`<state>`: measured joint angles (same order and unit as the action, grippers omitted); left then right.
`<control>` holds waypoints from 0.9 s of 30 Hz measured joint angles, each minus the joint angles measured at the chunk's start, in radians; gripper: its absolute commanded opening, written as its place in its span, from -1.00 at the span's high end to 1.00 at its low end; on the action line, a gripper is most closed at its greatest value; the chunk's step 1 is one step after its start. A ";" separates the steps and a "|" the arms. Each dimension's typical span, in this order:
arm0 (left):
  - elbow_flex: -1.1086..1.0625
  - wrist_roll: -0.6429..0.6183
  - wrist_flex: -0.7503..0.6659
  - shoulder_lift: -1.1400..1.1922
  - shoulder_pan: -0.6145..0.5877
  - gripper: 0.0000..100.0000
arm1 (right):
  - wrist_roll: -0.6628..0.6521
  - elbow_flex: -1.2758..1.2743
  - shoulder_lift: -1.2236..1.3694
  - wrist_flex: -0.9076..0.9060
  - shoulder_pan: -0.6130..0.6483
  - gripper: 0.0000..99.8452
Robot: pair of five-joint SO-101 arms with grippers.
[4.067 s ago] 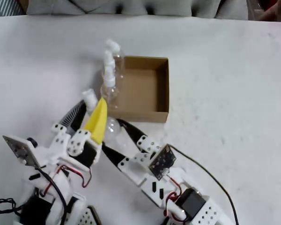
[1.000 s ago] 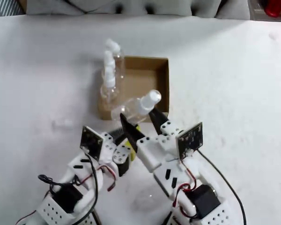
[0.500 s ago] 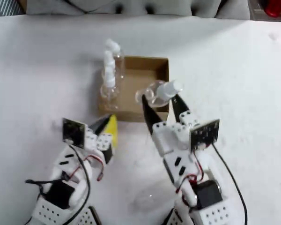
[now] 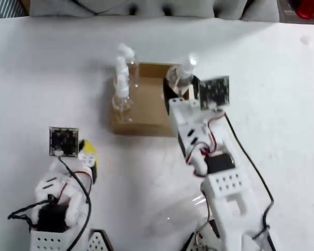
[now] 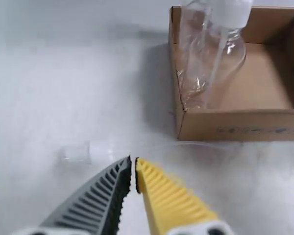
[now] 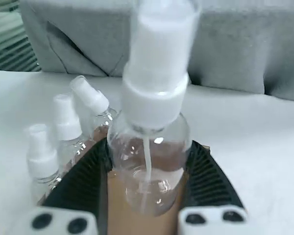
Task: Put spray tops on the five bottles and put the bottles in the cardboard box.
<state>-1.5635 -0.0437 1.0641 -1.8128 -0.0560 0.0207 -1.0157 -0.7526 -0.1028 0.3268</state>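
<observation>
The open cardboard box [image 4: 146, 107] sits at mid-table. Three clear bottles with white spray tops [image 4: 123, 78] stand in a row along its left side; they also appear in the right wrist view [image 6: 63, 132]. My right gripper [image 4: 179, 93] is shut on a fourth clear bottle [image 4: 178, 77] with a spray top, held upright over the box's right part. In the right wrist view that bottle [image 6: 149, 142] sits between the black fingers [image 6: 208, 178]. My left gripper [image 5: 133, 172] hangs low near the table's front left, shut and empty, short of the box [image 5: 235, 128].
A small clear cap [image 5: 78, 151] lies on the white table just ahead of my left gripper. A grey sofa [image 6: 235, 44] runs along the far table edge. A red object [image 4: 311, 8] sits at the far right corner.
My right arm has carried the capped bottle from the box's front edge to over its far right part. My left arm has pulled back to the lower left, its gripper shut.
</observation>
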 measured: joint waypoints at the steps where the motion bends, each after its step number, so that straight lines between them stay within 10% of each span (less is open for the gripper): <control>1: -0.011 0.006 0.000 0.002 -0.006 0.96 | 0.000 0.026 0.037 0.000 -0.003 0.97; 27: -0.132 0.057 -0.092 0.002 -0.106 0.96 | -0.002 0.603 0.861 0.000 -0.068 0.97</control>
<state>-1.6955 0.0130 0.9720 -1.8113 -0.1619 0.0192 -0.4127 0.1082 -0.1028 0.2593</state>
